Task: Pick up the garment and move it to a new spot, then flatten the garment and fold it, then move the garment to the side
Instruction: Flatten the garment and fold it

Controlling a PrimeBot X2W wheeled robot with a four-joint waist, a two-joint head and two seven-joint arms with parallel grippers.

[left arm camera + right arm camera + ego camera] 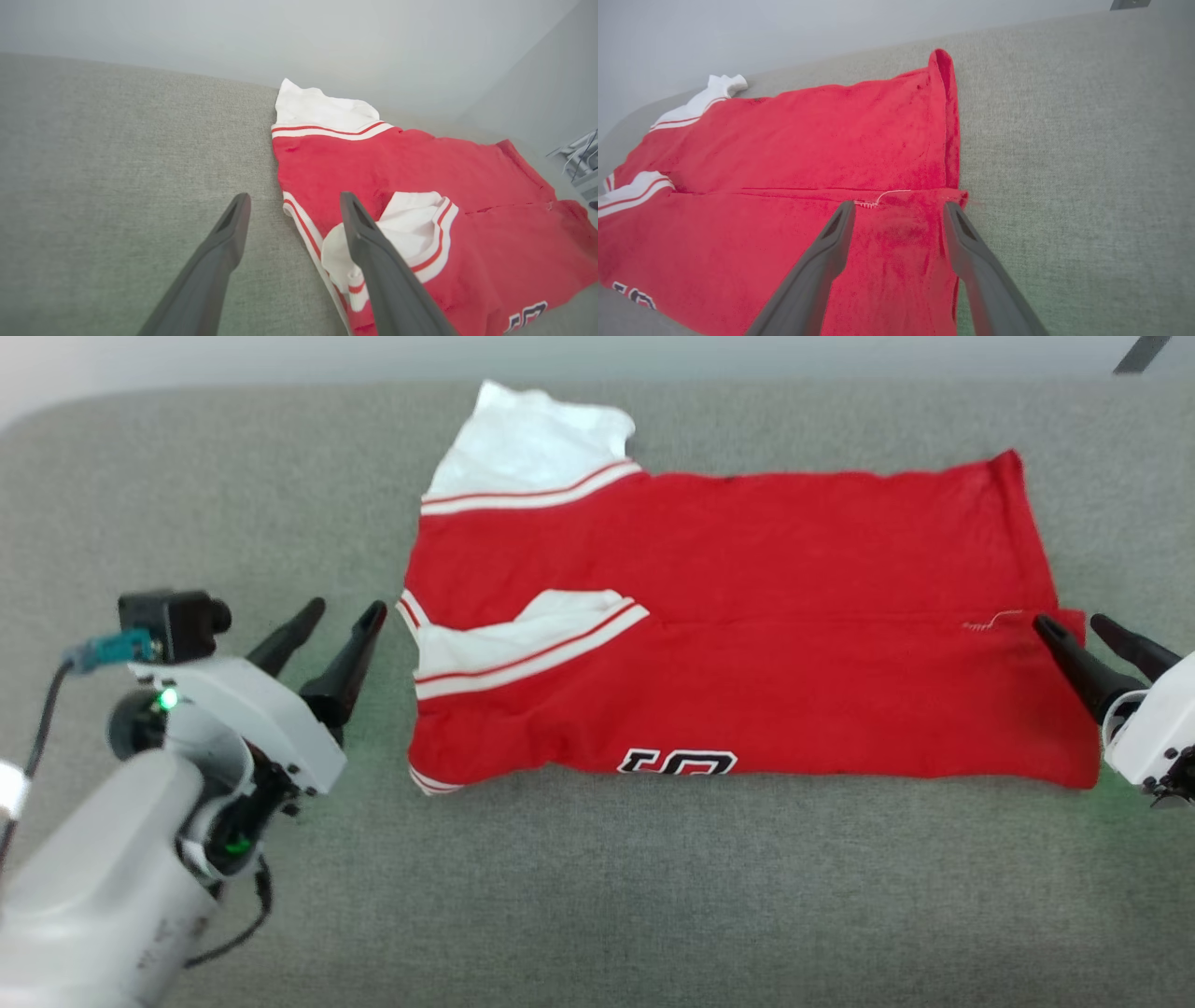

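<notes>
Left claw spread — garment print half-hidden, maybe digits.

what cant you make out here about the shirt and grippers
Head view: lettering on the garment, a fragment at the near edge; the fold hides the rest.
Left wrist view: the same lettering, cut by the bottom edge.
Head view: right gripper body cut by the right edge; contact with cloth unclear.
Left wrist view: folded sleeve partly behind a finger of the left gripper.
</notes>
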